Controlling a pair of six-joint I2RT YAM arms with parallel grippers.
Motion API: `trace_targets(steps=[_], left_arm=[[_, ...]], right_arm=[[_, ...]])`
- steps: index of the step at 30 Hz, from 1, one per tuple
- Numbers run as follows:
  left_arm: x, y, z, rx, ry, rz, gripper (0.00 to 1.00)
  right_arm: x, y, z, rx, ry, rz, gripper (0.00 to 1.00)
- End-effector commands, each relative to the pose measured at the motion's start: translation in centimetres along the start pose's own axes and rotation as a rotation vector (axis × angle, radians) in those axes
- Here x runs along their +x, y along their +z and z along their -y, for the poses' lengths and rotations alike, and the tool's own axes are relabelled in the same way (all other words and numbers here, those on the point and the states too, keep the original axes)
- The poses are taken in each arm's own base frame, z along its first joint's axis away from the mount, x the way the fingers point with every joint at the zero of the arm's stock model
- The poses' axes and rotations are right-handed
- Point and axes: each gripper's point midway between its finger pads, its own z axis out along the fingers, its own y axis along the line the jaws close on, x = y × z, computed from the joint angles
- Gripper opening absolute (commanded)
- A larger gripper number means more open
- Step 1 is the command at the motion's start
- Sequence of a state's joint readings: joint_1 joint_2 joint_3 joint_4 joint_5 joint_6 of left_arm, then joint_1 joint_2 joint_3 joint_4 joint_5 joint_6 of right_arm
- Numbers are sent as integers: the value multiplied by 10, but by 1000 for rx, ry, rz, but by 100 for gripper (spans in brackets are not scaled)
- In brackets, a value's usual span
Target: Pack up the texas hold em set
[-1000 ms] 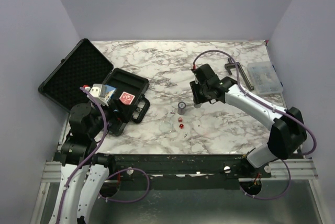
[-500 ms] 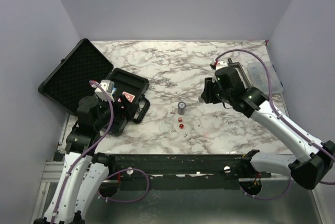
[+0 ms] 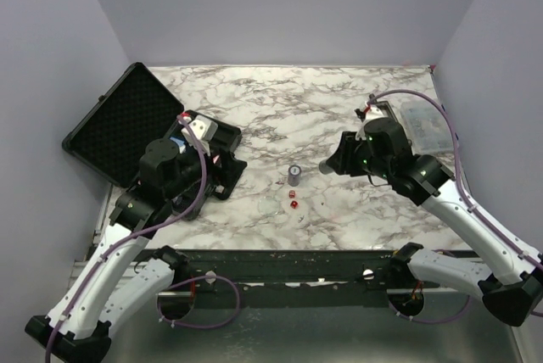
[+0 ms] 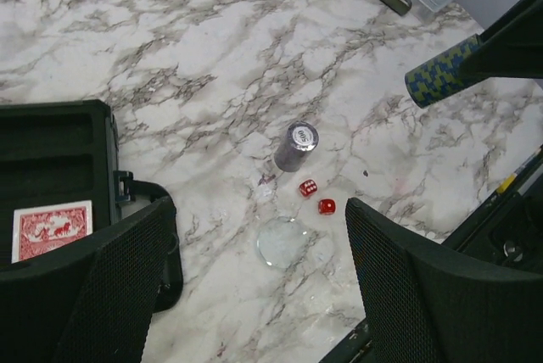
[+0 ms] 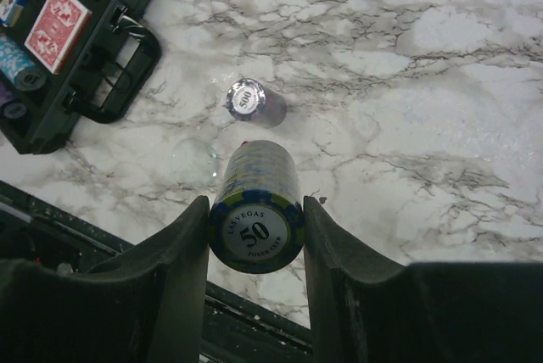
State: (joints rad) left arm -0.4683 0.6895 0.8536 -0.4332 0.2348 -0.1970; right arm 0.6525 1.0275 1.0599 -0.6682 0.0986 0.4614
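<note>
Marbled tabletop [image 3: 339, 100] carries what is left to pack: nearest, two red dice [image 4: 316, 197] and a clear disc [image 4: 282, 240], then a grey 500-chip stack [image 4: 295, 147]. Left claw [image 4: 259, 236] hangs released and empty over the edge of the open black case [image 3: 119, 125], where a red card deck [image 4: 51, 229] lies. Right claw [image 5: 256, 236] clenches a blue-green 50-chip stack [image 5: 254, 202] above the tabletop. Only the right wrist view shows chips [image 5: 19, 64] already seated in the case.

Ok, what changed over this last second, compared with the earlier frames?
The right arm's wrist swung out to the right while the right gripper, shut on a blue-and-yellow chip stack, stayed near mid-table. The left gripper, open, advanced over the case toward the centre. No visible pickup or release. The grey chip stack, red dice and case have not moved.
</note>
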Motion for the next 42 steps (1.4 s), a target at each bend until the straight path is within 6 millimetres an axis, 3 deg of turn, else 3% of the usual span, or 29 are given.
trace_targets(steps=[1,10,15,24,33,42], left_arm=[[-25,3,17,81,185,63,82],[-23,3,68,331,398,107,80],[-16,3,84,409,492,108,80],[-5,15,96,466,619,107,81],[13,18,120,638,679,94,83],[31,33,133,721,634,24,85]], right_arm=[[-3,-12,-20,-112,69,17,1],[16,-20,-59,-329,107,-104,1],[24,-27,-76,-443,92,-149,1],[39,-37,-93,-576,79,-223,1],[54,-45,-104,-676,65,-305,1],[49,-41,-110,-691,65,-312,1]])
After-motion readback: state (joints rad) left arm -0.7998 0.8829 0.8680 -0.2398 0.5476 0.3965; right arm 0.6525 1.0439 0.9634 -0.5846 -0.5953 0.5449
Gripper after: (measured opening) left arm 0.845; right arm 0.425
